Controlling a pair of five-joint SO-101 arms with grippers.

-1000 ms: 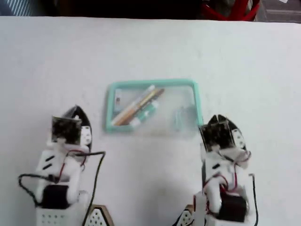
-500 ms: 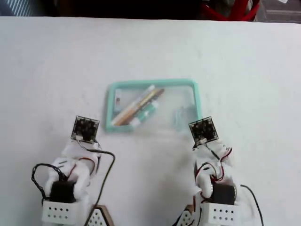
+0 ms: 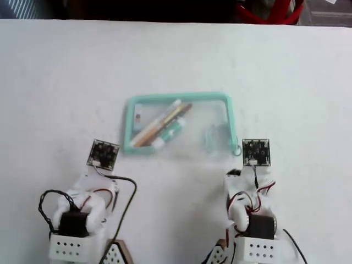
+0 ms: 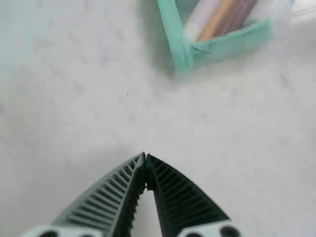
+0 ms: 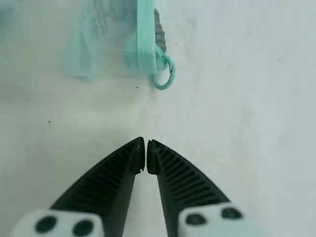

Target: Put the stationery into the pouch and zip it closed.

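The pouch (image 3: 176, 97) looks zipped, pens (image 3: 162, 124) inside. So the left end effector (image 4: 145, 163) and right end effector (image 5: 146, 148) rest clear, pinched together, empty.

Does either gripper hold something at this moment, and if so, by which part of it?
Nothing is held. The left gripper and the right gripper are both shut and empty over the white table, each apart from the clear mint-edged zip pouch.

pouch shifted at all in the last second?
No. The pouch lies in the same spot and at the same angle against the table's far edge in the high view.
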